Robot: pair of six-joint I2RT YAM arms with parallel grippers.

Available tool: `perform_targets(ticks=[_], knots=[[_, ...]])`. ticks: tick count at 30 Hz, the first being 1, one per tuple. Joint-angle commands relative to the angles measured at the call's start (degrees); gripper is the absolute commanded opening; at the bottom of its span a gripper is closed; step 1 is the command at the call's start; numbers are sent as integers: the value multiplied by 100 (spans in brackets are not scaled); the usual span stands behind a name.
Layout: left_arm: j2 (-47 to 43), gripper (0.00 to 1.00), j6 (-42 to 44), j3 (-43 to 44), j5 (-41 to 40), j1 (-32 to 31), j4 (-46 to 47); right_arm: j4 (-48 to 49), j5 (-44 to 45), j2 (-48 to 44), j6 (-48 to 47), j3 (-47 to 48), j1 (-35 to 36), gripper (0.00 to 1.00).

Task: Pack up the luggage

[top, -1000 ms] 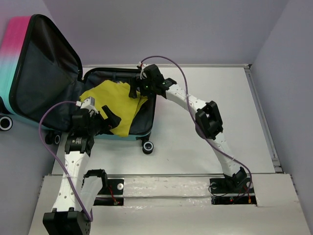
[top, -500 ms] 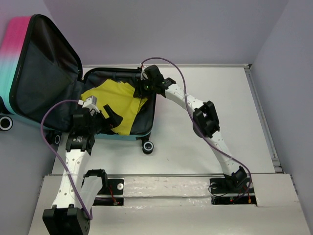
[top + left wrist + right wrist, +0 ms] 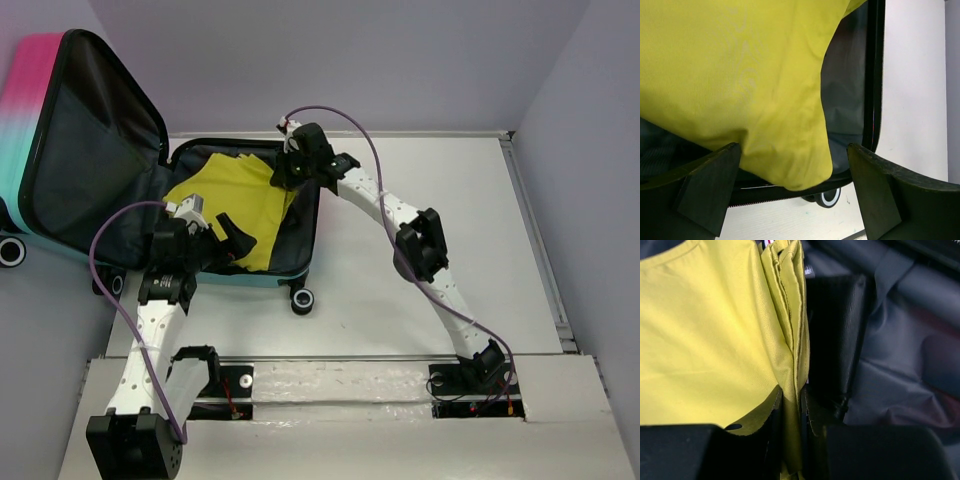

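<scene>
The luggage (image 3: 95,150) lies open at the table's far left, its pink-to-teal lid propped up and dark grey lining showing. A yellow cloth (image 3: 235,205) is spread in the flat half. My right gripper (image 3: 285,170) is at that half's far right corner, shut on a bunched fold of the yellow cloth (image 3: 705,340); in its wrist view the right gripper (image 3: 792,405) pinches the fold against the grey lining (image 3: 900,365). My left gripper (image 3: 215,245) hovers open over the near rim (image 3: 872,75). The yellow cloth's (image 3: 740,75) corner shows between the left gripper's (image 3: 794,150) fingers.
A black wheel with a white ring (image 3: 302,298) sticks out at the luggage's near right corner, and another wheel (image 3: 10,250) sits at the far left. The white table (image 3: 480,200) stretches right to a raised strip (image 3: 540,250). Purple walls enclose the scene.
My right gripper has gone from open to shut on the yellow cloth's fold and shifted slightly toward the back. The cloth's right edge has drawn in. The left gripper stays open.
</scene>
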Motion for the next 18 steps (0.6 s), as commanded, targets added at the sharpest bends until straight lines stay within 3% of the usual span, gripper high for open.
perform_targets(ticks=[1, 5, 7, 8, 11, 13, 18], knots=[[-27, 99, -36, -54, 164, -42, 299, 1077, 40, -333, -172, 621, -66, 7], [26, 99, -168, -204, 93, -34, 527, 1368, -171, -219, -251, 638, -66, 7], [113, 99, -194, -204, 14, -244, 563, 1394, -180, -149, -313, 665, -66, 19], [70, 99, -186, -160, -108, -279, 545, 1385, -249, -157, -357, 612, -66, 40], [-254, 99, -72, 224, -758, -288, 257, 1341, -242, -410, -392, 209, -66, 91], [-483, 99, 16, 524, -1355, -289, 54, 1341, -233, -648, -410, -48, -66, 98], [-1063, 99, 412, 1728, -3250, -297, -781, 1341, -373, -1948, -419, -977, -66, 100]])
